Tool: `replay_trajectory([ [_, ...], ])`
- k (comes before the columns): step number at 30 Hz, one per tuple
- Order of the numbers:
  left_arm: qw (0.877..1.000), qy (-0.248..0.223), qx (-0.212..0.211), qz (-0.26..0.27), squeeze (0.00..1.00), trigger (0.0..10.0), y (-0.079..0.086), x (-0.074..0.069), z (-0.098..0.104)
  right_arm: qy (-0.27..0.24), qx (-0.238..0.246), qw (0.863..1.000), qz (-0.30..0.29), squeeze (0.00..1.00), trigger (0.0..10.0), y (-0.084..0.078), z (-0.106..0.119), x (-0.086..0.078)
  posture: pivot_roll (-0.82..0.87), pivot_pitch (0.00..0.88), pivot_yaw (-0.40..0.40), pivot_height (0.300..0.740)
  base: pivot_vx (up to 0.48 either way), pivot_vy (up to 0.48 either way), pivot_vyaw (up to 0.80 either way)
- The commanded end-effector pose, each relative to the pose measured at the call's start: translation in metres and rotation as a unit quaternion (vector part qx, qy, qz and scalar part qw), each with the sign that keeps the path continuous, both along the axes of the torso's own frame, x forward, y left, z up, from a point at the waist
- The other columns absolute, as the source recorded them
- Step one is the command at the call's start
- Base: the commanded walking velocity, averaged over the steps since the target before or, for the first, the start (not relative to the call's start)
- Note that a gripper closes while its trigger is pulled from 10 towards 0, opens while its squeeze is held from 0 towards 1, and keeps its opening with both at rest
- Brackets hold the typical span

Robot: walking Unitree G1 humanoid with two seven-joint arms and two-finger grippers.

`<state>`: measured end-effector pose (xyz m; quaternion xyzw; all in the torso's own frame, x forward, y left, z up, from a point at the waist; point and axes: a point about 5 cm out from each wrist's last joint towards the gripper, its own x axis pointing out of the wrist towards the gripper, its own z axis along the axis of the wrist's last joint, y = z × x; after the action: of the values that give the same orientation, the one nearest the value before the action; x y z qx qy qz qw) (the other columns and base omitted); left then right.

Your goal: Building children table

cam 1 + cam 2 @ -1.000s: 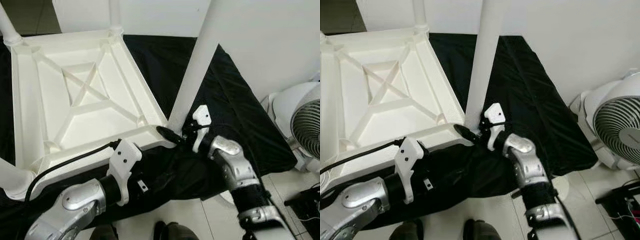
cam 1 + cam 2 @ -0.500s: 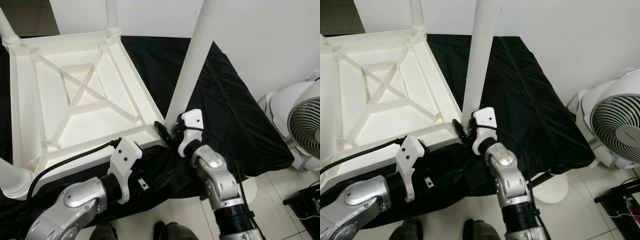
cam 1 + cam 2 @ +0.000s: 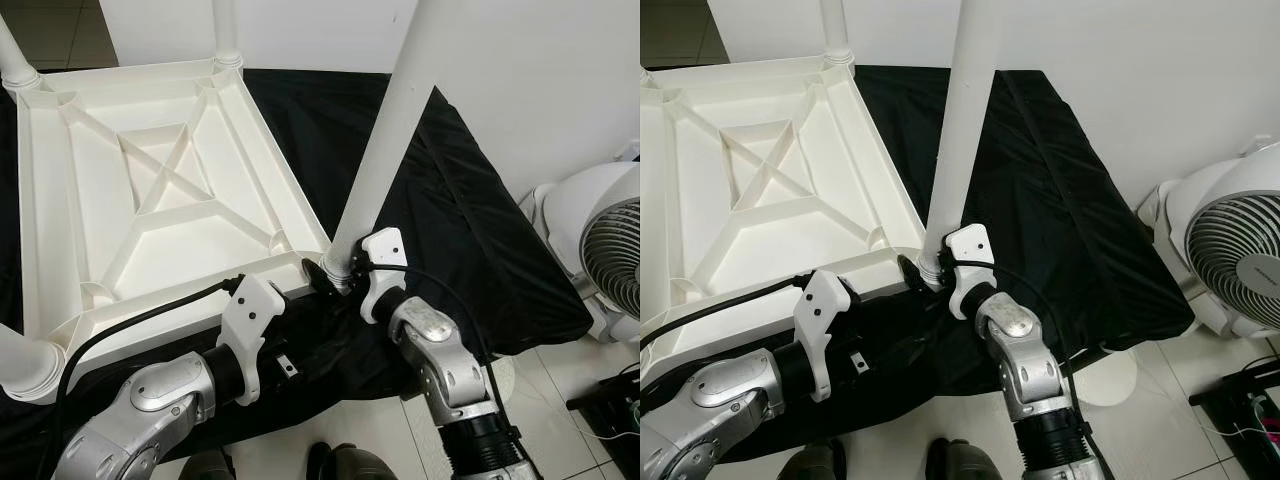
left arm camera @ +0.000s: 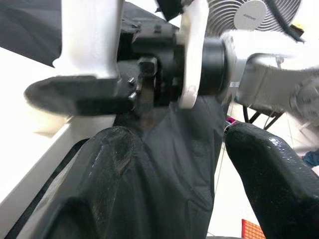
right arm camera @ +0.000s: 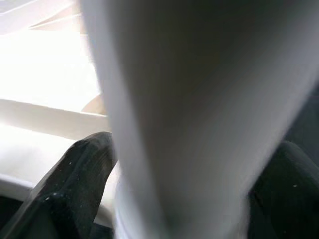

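Right now the right gripper (image 3: 338, 272) is clamped around the foot of a long white plastic table leg (image 3: 385, 150), one black finger (image 5: 70, 184) showing on each side of the tube in the right wrist view, just where the leg meets the near right corner socket of the upturned white plastic children's tabletop (image 3: 150, 200). That tabletop lies underside up, its moulded cross-ribs showing, across the left and centre of the left eye view, on a black cloth (image 3: 450, 230) spread over a table. Other white legs already stand in its far corners at the upper left and top centre, and another at the lower left edge. The left gripper (image 4: 169, 164) hovers low beside the same corner, just under the tabletop's near edge, its two black fingers spread apart with nothing between them, looking across at the right wrist. A white electric fan (image 3: 600, 250) stands at the right edge of the frame, well apart from the work. By the look of it this is the step of seating the last leg; the next move calls for pressing or twisting the leg straight down into its socket while keeping it upright, perhaps with the left gripper steadying the tabletop's edge.
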<state>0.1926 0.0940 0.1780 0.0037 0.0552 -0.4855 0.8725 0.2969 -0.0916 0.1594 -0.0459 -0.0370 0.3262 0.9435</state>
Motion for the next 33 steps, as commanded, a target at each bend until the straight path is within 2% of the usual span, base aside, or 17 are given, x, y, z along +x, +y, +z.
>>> replay_trajectory([
  [1, 1.000, 0.004, -0.003, -0.009, 0.00, 10.0, -0.002, -0.003, -0.001, -0.008, -0.003, 1.000, 0.011, 0.00, 10.0, -0.008, 0.001, 0.002, 0.17, 0.118, -0.105, 0.740, 0.000, 0.000, 0.00],
  [5, 1.000, 0.005, -0.002, -0.009, 0.00, 10.0, -0.002, -0.003, -0.002, -0.013, -0.007, 1.000, 0.023, 0.00, 10.0, -0.014, 0.002, 0.005, 0.17, 0.113, -0.104, 0.740, 0.000, 0.000, 0.00],
  [6, 1.000, 0.006, -0.001, -0.011, 0.00, 10.0, -0.002, -0.005, -0.003, -0.025, -0.019, 0.998, 0.049, 0.00, 10.0, -0.025, 0.005, 0.012, 0.18, 0.102, -0.104, 0.740, 0.000, 0.000, 0.00],
  [10, 1.000, 0.007, -0.001, -0.013, 0.00, 10.0, -0.003, -0.005, -0.003, -0.037, -0.022, 0.996, 0.082, 0.00, 10.0, -0.029, 0.008, 0.019, 0.18, 0.092, -0.104, 0.740, 0.000, 0.000, 0.00],
  [17, 1.000, 0.006, -0.001, -0.014, 0.00, 10.0, -0.003, -0.005, -0.003, -0.044, -0.021, 0.992, 0.118, 0.00, 10.0, -0.027, 0.011, 0.024, 0.19, 0.082, -0.103, 0.740, 0.000, 0.000, 0.00],
  [20, 1.000, 0.005, -0.001, -0.014, 0.00, 10.0, -0.003, -0.006, -0.003, -0.045, -0.030, 0.986, 0.155, 0.00, 10.0, -0.024, 0.012, 0.028, 0.20, 0.080, -0.104, 0.740, 0.000, 0.000, 0.00],
  [21, 1.000, 0.005, 0.000, -0.014, 0.00, 10.0, -0.003, -0.006, -0.002, -0.044, -0.038, 0.984, 0.171, 0.00, 9.3, -0.023, 0.011, 0.030, 0.20, 0.080, -0.104, 0.740, 0.000, 0.000, 0.00],
  [23, 1.000, 0.005, 0.000, -0.014, 0.00, 10.0, -0.003, -0.006, -0.002, -0.044, -0.038, 0.984, 0.171, 0.00, 9.3, -0.023, 0.011, 0.030, 0.20, 0.080, -0.104, 0.740, 0.000, 0.000, 0.00],
  [24, 1.000, 0.005, 0.000, -0.013, 0.00, 10.0, -0.003, -0.007, -0.002, -0.041, -0.046, 0.980, 0.187, 0.00, 0.0, -0.023, 0.009, 0.031, 0.20, 0.084, -0.104, 0.740, 0.000, 0.000, 0.00],
  [28, 1.000, 0.005, 0.001, -0.009, 0.00, 10.0, -0.002, -0.008, -0.001, -0.019, -0.061, 0.974, 0.217, 0.00, 0.0, -0.027, -0.002, 0.031, 0.21, 0.102, -0.105, 0.740, 0.000, 0.000, 0.00],
  [33, 1.000, 0.006, 0.001, -0.006, 0.00, 10.0, -0.001, -0.009, -0.001, -0.008, -0.065, 0.974, 0.219, 0.00, 0.0, -0.033, -0.009, 0.030, 0.20, 0.109, -0.099, 0.740, 0.000, 0.000, 0.00],
])
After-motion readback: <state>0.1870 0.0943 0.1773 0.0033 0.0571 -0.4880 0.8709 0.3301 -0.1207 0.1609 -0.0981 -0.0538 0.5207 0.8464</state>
